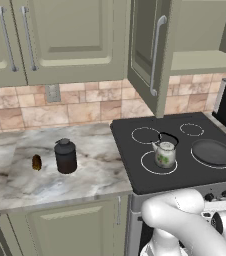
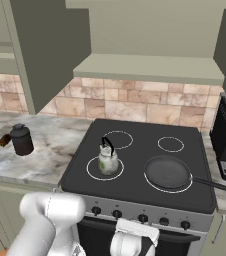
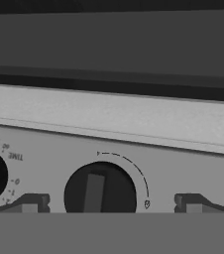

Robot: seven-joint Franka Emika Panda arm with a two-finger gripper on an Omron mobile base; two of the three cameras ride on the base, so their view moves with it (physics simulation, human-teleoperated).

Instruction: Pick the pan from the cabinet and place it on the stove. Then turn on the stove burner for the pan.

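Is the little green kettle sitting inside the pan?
No, the kettle stands on its own ring, apart from the pan on the biggest ring beside it.

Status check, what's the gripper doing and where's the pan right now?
Gripper open, fingertips either side of a black stove knob. Pan already on the widest burner ring. Kettle on the neighbouring ring, not in the way.
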